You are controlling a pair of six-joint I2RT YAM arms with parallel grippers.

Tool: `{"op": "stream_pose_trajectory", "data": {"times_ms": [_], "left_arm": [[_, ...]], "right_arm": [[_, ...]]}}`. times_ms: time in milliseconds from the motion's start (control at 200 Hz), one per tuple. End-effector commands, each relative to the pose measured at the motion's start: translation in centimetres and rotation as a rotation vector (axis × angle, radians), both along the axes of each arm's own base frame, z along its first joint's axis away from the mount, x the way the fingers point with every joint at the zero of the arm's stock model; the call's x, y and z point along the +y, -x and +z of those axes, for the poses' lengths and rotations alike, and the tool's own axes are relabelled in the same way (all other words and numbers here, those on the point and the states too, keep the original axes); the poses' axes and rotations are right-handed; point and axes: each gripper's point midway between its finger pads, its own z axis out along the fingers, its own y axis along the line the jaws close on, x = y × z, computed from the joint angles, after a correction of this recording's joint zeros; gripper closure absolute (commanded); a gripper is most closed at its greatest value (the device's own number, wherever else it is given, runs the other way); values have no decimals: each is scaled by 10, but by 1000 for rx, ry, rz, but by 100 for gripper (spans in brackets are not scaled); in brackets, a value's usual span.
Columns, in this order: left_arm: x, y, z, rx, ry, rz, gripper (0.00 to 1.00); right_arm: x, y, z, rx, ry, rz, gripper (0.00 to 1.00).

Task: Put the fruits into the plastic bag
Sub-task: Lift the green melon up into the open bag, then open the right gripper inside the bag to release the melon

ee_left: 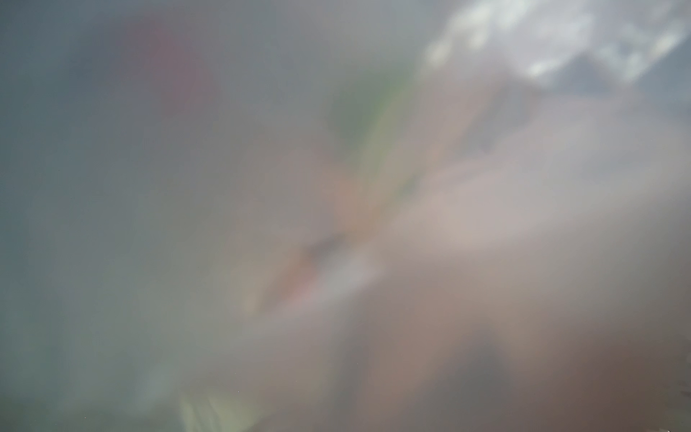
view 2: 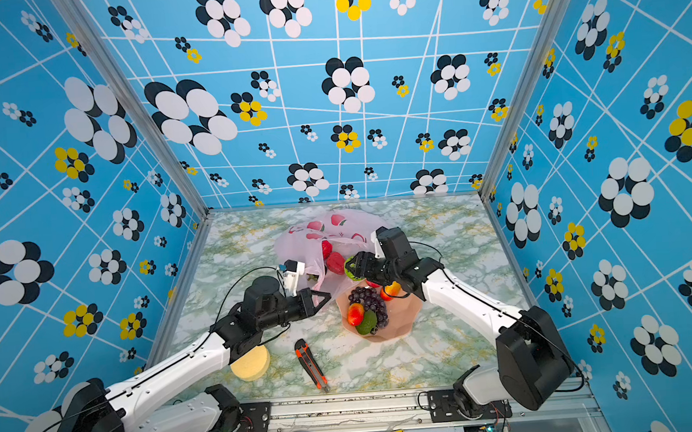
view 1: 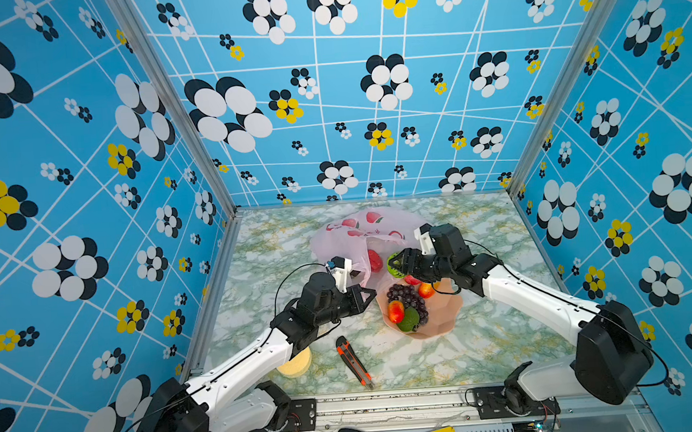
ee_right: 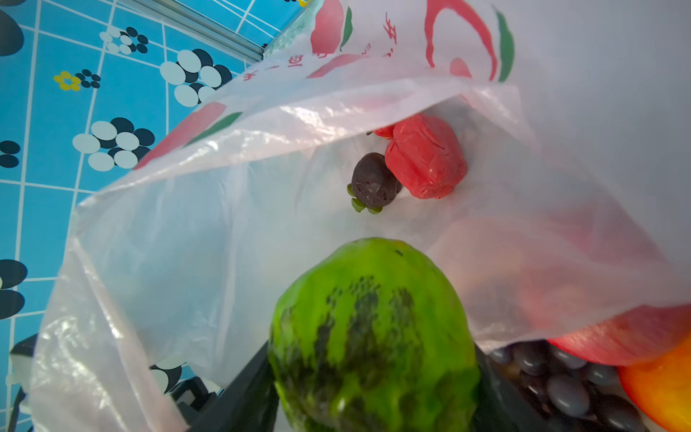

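Green fruit (ee_right: 374,336) sits clamped in the right gripper's (view 1: 395,265) wide-set jaws at the plastic bag's (view 1: 338,242) mouth, 12 o'clock of the bowl (view 1: 443,314). Left gripper (view 1: 368,295), at the bag's 6 o'clock, is pinched shut on its rim; a red fruit (ee_right: 426,157) and a dark fruit (ee_right: 374,181) lie inside.

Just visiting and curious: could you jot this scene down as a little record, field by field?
Right gripper: shut on green fruit, at bag mouth
Left gripper: shut, apparently pinching bag edge
In bag: red fruit, dark fruit
Bowl: grapes, mango
Table: knife, sponge
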Motion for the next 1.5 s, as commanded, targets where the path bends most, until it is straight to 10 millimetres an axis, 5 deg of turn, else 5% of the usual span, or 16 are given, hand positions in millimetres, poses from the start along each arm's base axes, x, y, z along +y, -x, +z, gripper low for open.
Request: {"op": "stream_pose_trajectory", "data": {"times_ms": [0,390,670,960,1210,1230,1385,1495], "left_arm": [[1,2,1,-18,-1,1,100],[3,2,-1,-13,-4,1,100],[6,3,0,-19,-5,11,100],[3,2,-3,-11,-4,5,100],[4,3,-1,-12,-5,4,100],[5,3,-1,-12,-7,5,100],[10,5,-1,-15,-19,16,100],[14,6,0,-17,-26,23,100]], "right_arm": [[17,-8,17,-23,-48,27,44],[68,-25,18,-13,-66,115,44],[84,-37,0,10,-50,130,44],[83,-63,-13,-24,56,88,39],[71,-111,-20,-67,143,11,30],[73,-120,-5,-94,122,0,29],[70,-147,9,-125,116,-38,7],[67,-157,24,-161,119,-53,3]]}}
